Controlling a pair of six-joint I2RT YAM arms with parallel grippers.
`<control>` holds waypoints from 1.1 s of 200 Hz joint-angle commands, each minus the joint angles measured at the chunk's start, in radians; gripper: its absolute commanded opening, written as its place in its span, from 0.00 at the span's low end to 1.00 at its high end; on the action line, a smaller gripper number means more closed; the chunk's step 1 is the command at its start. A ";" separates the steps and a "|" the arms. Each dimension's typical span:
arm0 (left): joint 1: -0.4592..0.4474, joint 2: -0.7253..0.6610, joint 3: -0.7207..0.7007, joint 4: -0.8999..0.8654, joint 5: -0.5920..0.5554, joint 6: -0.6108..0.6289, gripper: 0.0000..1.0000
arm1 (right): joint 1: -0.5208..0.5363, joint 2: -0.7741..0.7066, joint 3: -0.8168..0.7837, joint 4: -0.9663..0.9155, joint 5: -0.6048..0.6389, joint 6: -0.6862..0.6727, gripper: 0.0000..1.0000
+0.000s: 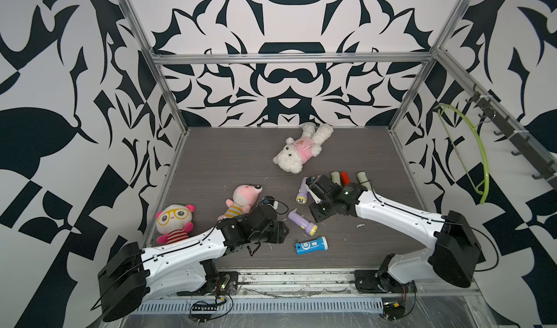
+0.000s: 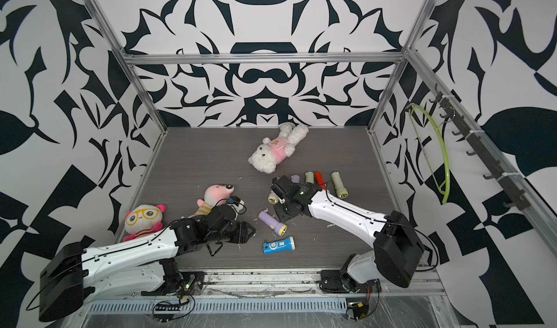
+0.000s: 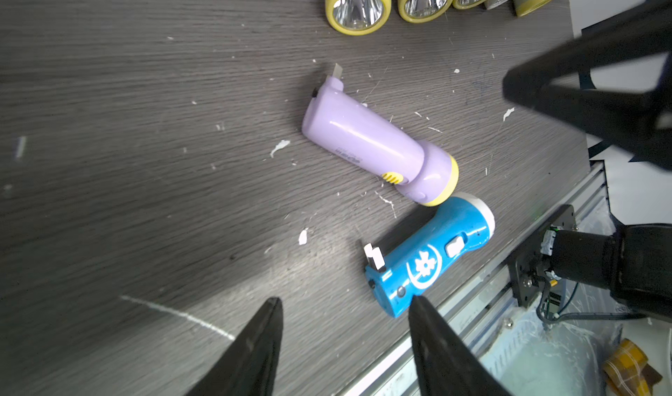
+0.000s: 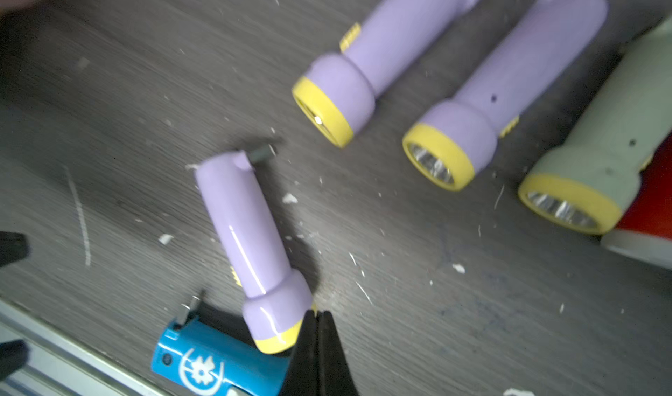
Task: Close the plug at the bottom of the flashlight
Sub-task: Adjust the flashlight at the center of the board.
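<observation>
Pushing the flipped-out plug (image 3: 374,257) on the blue flashlight (image 3: 432,256), which lies loose near the table's (image 3: 145,157) front edge, could skid it into the purple flashlight (image 3: 374,139) just beside its head instead of folding the plug. The left claw (image 3: 343,303) stands partly apart and empty, one tip just beside the blue base, while the right claw (image 4: 318,316) is pinched together, also empty.

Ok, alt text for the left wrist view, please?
The open left gripper hovers over a dark wood-grain table, beside the end of a blue plastic flashlight whose tail plug sticks out. A lilac plastic flashlight with a yellow rim lies beyond, heads close together.
</observation>
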 commanded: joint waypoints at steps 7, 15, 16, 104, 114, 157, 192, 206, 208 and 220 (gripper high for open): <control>-0.007 0.049 0.035 0.055 0.019 -0.029 0.60 | 0.000 -0.027 -0.051 -0.051 0.033 0.085 0.00; -0.010 0.058 0.041 0.056 0.015 -0.036 0.60 | 0.000 -0.026 -0.069 -0.055 0.047 0.104 0.00; -0.010 0.059 0.041 0.056 0.015 -0.036 0.60 | 0.000 -0.027 -0.072 -0.055 0.047 0.106 0.00; -0.019 0.135 0.054 0.089 -0.014 -0.103 0.60 | 0.003 -0.051 -0.182 0.109 -0.160 0.125 0.00; -0.019 0.140 0.058 0.080 -0.023 -0.103 0.60 | 0.003 -0.034 -0.169 0.124 -0.162 0.122 0.00; -0.018 0.160 0.090 0.052 -0.058 -0.097 0.60 | 0.022 0.087 -0.100 0.186 -0.233 0.109 0.00; -0.016 0.209 0.108 0.047 -0.055 -0.087 0.60 | 0.068 0.173 -0.040 0.229 -0.262 0.117 0.00; -0.015 0.222 0.118 0.030 -0.062 -0.088 0.61 | 0.081 0.204 -0.014 0.257 -0.295 0.120 0.00; -0.015 0.224 0.120 0.025 -0.064 -0.087 0.61 | 0.083 0.209 -0.010 0.262 -0.304 0.121 0.00; -0.013 0.228 0.128 -0.009 -0.083 -0.095 0.61 | 0.090 0.231 0.005 0.294 -0.346 0.130 0.00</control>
